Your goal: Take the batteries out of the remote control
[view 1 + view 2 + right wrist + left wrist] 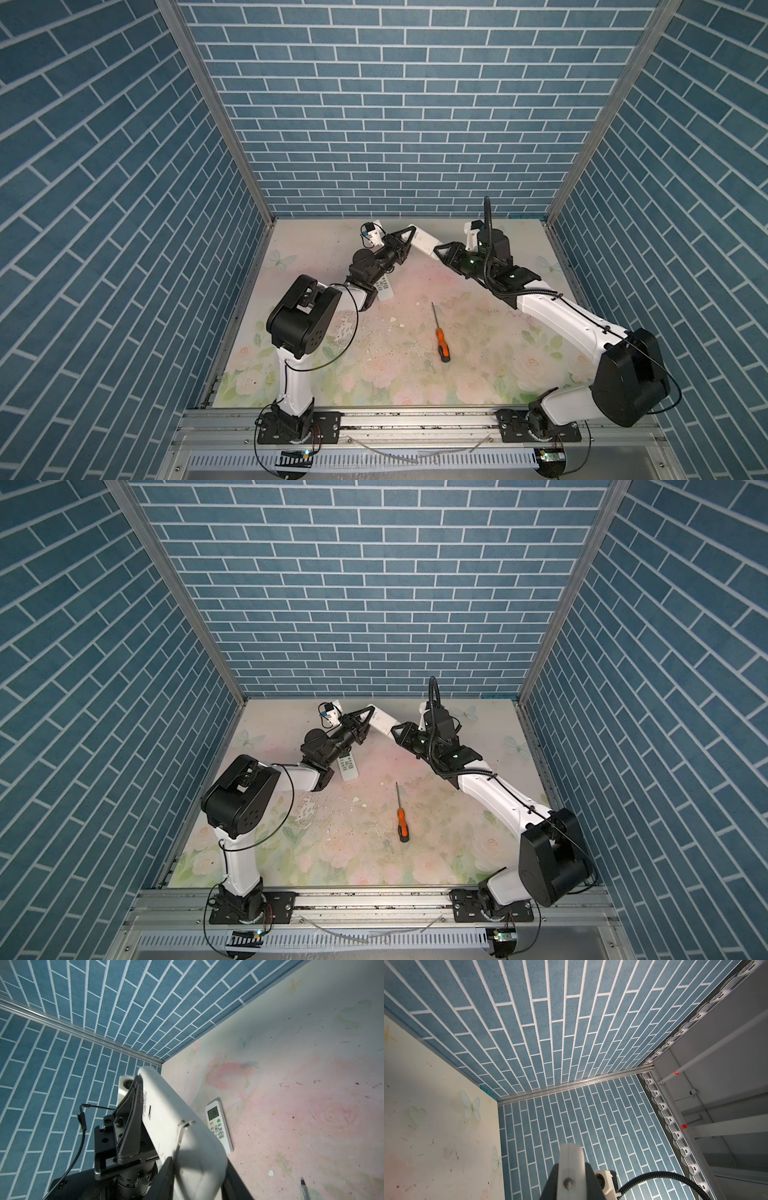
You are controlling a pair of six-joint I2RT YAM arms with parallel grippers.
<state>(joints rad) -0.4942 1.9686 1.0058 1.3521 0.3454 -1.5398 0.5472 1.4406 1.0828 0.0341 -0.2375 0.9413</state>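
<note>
A white remote control (pixel 423 242) (pixel 381 722) hangs in the air near the back wall, between both arms. My left gripper (pixel 408 239) (pixel 368 717) is shut on its far end; in the left wrist view that end (pixel 570 1159) sticks out past the gripper (pixel 570 1178). My right gripper (pixel 438 249) (pixel 197 1178) is part open around the near end of the remote control (pixel 166 1118), with a finger on each side. A raised seam (pixel 182 1126) crosses its back. The batteries are hidden.
A second white remote (pixel 384 291) (pixel 218 1126) lies face up on the floral table under my left arm, its display lit. An orange-handled screwdriver (pixel 439 336) (pixel 401 816) lies mid-table. Small white chips (pixel 392 319) lie near it. Blue brick walls close in three sides.
</note>
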